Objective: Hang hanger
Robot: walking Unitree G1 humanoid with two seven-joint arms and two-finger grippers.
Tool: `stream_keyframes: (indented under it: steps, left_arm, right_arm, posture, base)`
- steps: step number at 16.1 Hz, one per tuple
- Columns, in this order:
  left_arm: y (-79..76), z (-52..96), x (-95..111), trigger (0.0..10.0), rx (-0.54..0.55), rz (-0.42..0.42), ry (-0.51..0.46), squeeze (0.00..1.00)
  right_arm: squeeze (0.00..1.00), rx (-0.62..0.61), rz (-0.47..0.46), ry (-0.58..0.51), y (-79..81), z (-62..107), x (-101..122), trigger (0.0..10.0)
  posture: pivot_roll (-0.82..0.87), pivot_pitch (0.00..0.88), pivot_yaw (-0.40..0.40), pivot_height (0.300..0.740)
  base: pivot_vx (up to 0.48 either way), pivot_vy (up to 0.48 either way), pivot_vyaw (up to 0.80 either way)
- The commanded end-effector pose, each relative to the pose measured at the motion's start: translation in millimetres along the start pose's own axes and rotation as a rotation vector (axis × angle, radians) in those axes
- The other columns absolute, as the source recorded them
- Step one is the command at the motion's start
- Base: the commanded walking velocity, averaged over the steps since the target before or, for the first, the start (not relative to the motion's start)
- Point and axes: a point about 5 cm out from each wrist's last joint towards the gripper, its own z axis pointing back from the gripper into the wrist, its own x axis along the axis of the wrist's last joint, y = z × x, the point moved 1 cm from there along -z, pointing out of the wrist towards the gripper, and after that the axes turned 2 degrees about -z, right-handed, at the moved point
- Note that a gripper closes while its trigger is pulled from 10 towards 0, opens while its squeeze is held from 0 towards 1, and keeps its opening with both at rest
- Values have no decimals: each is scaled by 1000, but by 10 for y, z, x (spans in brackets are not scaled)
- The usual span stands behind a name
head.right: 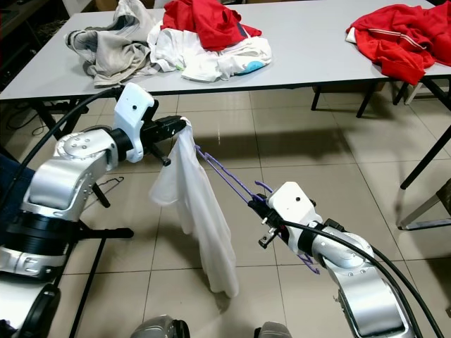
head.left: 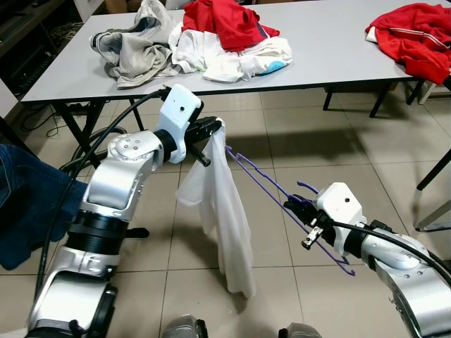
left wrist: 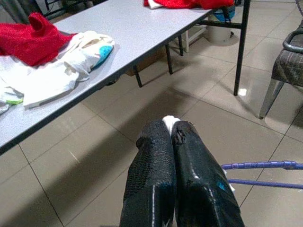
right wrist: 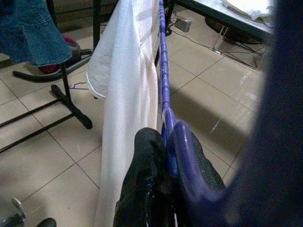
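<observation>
The bench (head.left: 352, 49) stands across the far side of the tiled floor (head.left: 296, 141) and serves as the landmark. On its left part lies a grey garment (head.left: 134, 49), then a white heap (head.left: 232, 56) with a red garment (head.left: 229, 21) on top; another red garment (head.left: 412, 39) lies at its right end. Left of the bench and nearer, blue denim (head.left: 21, 204) hangs beside a black rack (head.right: 99, 211).

In front of the bench's left half, the left gripper (head.left: 211, 134) is raised over the floor, its jaws pressed together on the top edge of a white cloth (head.left: 225, 218), which hangs down from them toward the floor. The purple hanger (head.left: 282, 193) runs from that cloth away from the bench and to the right, outside and beside the cloth at its far end. Its near end sits in the right gripper (head.left: 299, 211), whose jaws are clamped on the hanger's wire, low before the bench's middle.
</observation>
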Motion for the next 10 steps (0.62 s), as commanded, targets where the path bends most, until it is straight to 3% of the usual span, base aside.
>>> stream_keyframes:
  steps: [1,3,5,10]
  left_arm:
    - [-26,47,62,0,-60,-35,-24,0]
    - [-109,100,79,0,-191,-73,-32,0]
    - [-121,115,76,0,-252,-118,-10,0]
    - [-9,146,98,0,-288,-192,19,0]
  right_arm:
    - [0,23,12,-15,-26,16,48,10000]
    - [0,83,50,-10,-51,60,60,10000]
    - [0,166,113,-8,-44,110,85,10000]
    - [0,312,179,60,-1,227,9,10000]
  posture:
    - [-172,0,99,740]
    - [-173,0,99,740]
    - [-170,0,96,740]
    - [-160,0,88,740]
  base:
    - [0,0,0]
    - [0,0,0]
    - [0,0,0]
    - [0,0,0]
